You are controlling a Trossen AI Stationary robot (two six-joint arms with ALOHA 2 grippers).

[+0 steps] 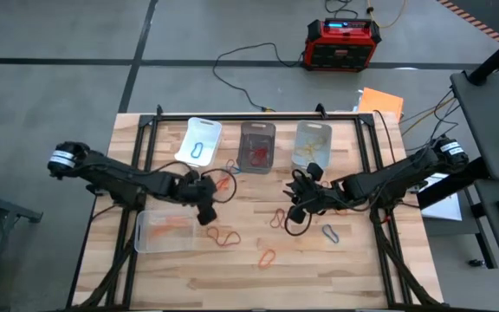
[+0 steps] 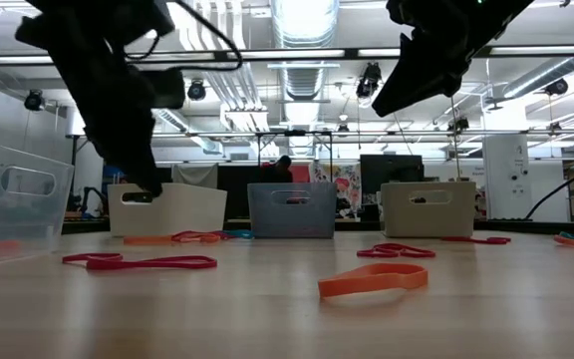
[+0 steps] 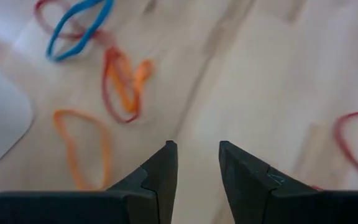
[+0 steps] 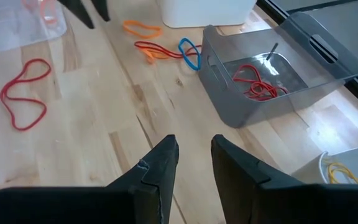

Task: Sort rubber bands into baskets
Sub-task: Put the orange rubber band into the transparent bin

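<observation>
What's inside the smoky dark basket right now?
The smoky dark basket holds a tangle of red rubber bands on its floor. No other colour shows in it from the right wrist view; whatever lies beneath the tangle is covered.

Scanning the baskets (image 1: 258,146), the wooden table (image 1: 353,269), the red-and-black box (image 1: 342,43) on the floor and the posters on the far wall (image 2: 339,185), there's no word, label, brand or number I can actually read anywhere.

Grey concrete floor (image 1: 59,35), red-and-black box (image 1: 343,45), ceiling strip lights (image 2: 307,55)
</observation>
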